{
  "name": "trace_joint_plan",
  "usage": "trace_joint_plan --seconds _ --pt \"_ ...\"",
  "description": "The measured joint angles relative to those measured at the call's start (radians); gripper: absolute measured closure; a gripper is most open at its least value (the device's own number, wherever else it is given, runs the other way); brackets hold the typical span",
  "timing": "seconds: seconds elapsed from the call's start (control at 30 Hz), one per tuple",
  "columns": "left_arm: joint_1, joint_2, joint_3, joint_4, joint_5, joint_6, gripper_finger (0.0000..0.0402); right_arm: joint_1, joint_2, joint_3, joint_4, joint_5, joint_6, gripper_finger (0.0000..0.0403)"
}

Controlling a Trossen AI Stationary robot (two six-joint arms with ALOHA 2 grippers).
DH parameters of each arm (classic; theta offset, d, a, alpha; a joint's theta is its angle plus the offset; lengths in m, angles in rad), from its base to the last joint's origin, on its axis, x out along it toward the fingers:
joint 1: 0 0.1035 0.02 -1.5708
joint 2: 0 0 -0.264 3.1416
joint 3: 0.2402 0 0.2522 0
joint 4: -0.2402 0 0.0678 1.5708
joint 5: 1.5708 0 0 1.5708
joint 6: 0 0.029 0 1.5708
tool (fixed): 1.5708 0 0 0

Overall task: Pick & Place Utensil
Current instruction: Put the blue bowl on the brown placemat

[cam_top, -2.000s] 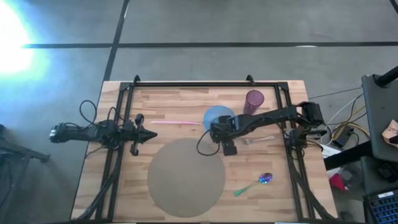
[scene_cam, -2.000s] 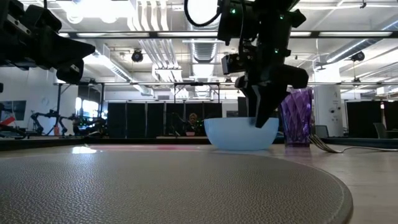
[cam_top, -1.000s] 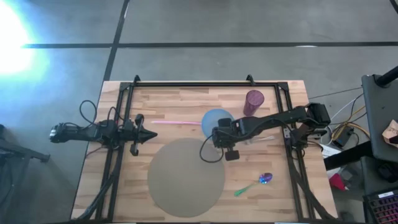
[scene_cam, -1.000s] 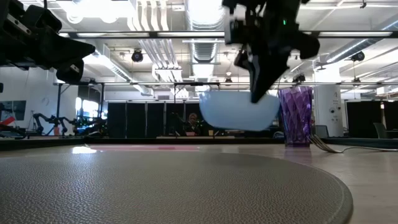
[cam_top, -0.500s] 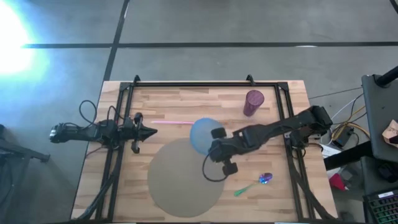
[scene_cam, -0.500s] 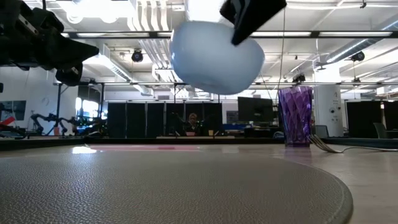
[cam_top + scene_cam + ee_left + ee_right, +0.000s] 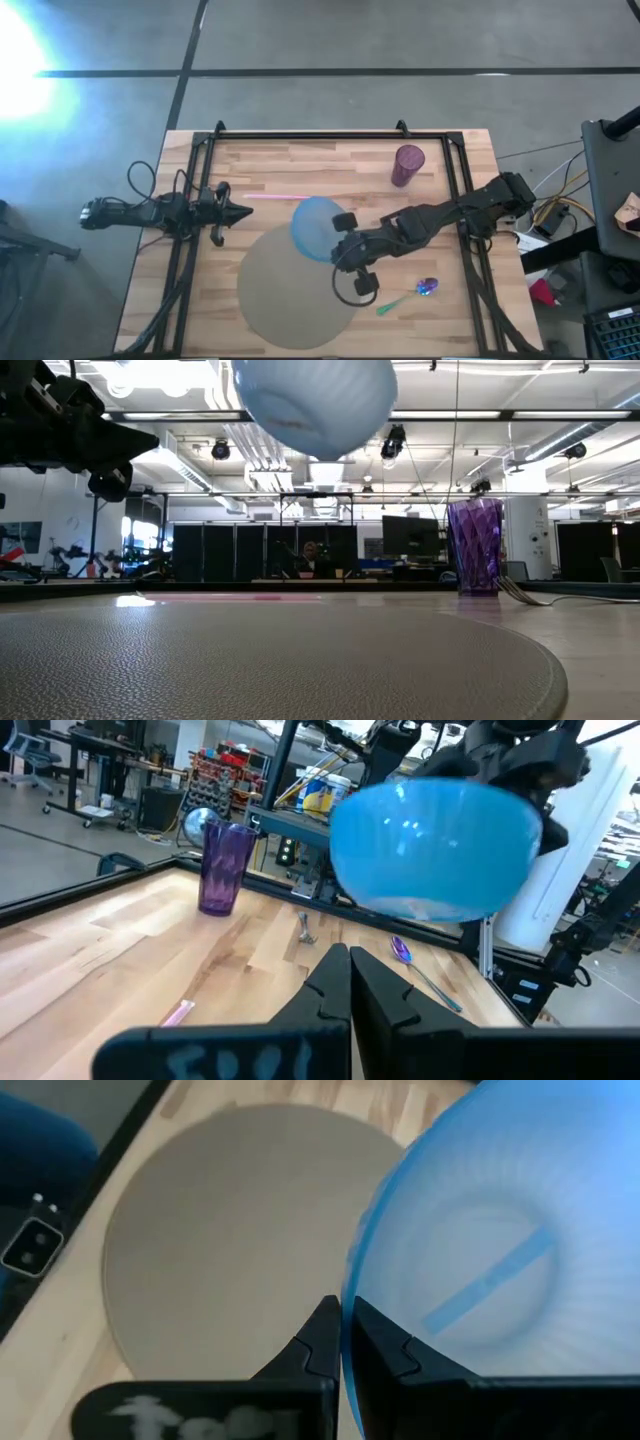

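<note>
Above the round mat (image 7: 298, 285), the right gripper (image 7: 343, 1342) holds a blue bowl (image 7: 314, 227) by its rim, fingers pinched tight. The high view shows the spoon (image 7: 415, 292) lying right of the mat; the left wrist view adds a fork (image 7: 305, 926) near the purple cup (image 7: 222, 868). Over the table's left edge, the left gripper (image 7: 238, 211) waits, closed and empty, beside a pink straw (image 7: 278, 197).

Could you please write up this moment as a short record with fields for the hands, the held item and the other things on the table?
right hand: shut on the blue bowl's rim
blue bowl: held in the air over the far edge of the round mat
left hand: shut, empty, waiting at the table's left side
purple cup: upright, far right of the table
spoon: lying right of the mat
pink straw: lying beyond the mat
</note>
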Motion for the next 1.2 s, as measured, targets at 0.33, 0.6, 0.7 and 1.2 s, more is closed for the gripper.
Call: trace_joint_plan --seconds 0.33,0.6,0.7,1.2 --pt "0.0 0.012 0.0 -0.004 -0.001 0.0 0.0401 0.024 0.136 0.221 -0.125 -0.012 -0.118 0.0394" --pt "0.0 0.029 0.0 -0.006 -0.002 0.001 0.0401 0.044 0.305 0.426 -0.327 -0.087 -0.211 0.0394" --pt "0.0 0.035 0.0 -0.007 -0.002 0.001 0.0401 0.06 0.37 0.478 -0.36 -0.149 -0.256 0.0394" --pt "0.0 0.068 0.0 -0.008 -0.003 0.001 0.0401 0.114 0.622 0.689 -0.437 -0.155 -0.458 0.0394"
